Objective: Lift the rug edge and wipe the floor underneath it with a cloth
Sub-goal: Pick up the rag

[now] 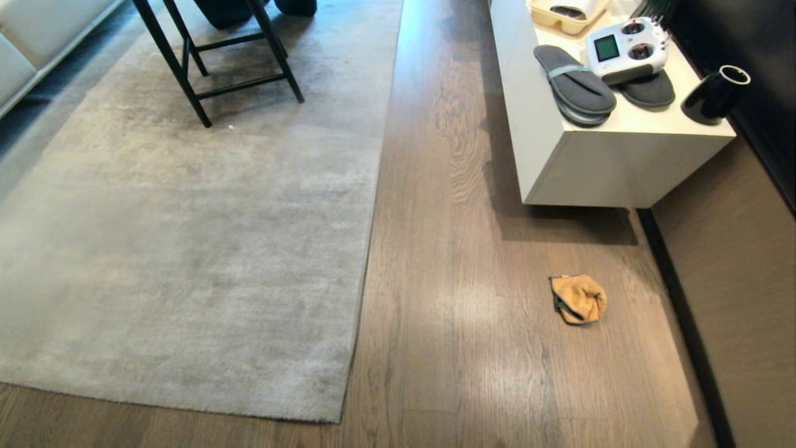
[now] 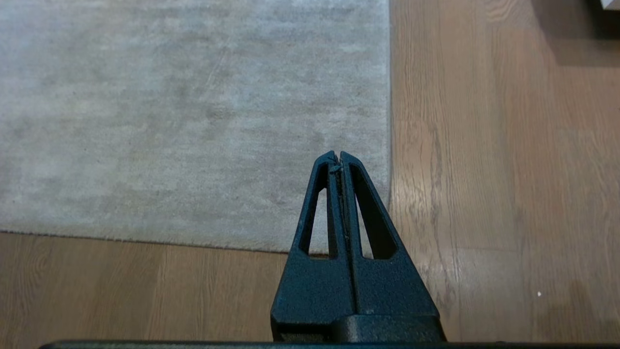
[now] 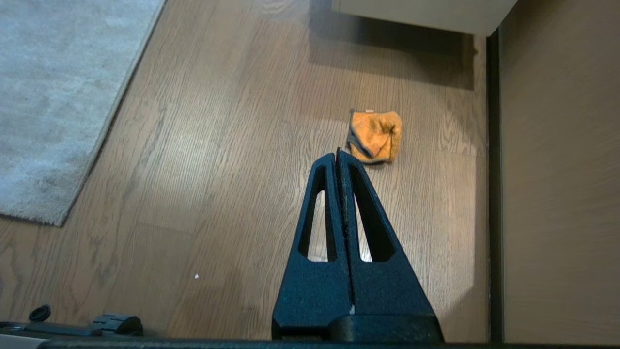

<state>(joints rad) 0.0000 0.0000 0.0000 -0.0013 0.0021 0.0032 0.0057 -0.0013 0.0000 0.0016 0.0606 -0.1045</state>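
Head view showed the rug [image 1: 186,249] lying flat on the floor [image 1: 435,311], with its long straight rug edge [image 1: 372,205] running away from the robot along the wood planks and a corner near the bottom of the frame. No part of that edge was raised. The cloth [image 1: 578,299] lay crumpled on the bare floor, well apart from the rug and to the robot's right, near the dark skirting strip [image 1: 684,323] at the wall. Neither arm appeared in this view.

A black-legged chair [image 1: 211,62] stood on the far part of the rug. A white counter [image 1: 597,168] stood beyond the cloth and carried two grey slippers [image 1: 575,84], a white remote controller [image 1: 627,50], a black mug [image 1: 715,94] and a beige tray [image 1: 566,15].

Left wrist view showed the left gripper [image 2: 336,156] above the rug corner, clear of the pile, with its jaws closed together and holding nothing. The rug's short edge and long edge met just beside the fingertips in that picture.

Right wrist view showed the right gripper [image 3: 337,154] above the bare floor, jaws closed and empty. The cloth appeared just past the fingertips, orange side up with a dark trim showing; the tips did not touch it.
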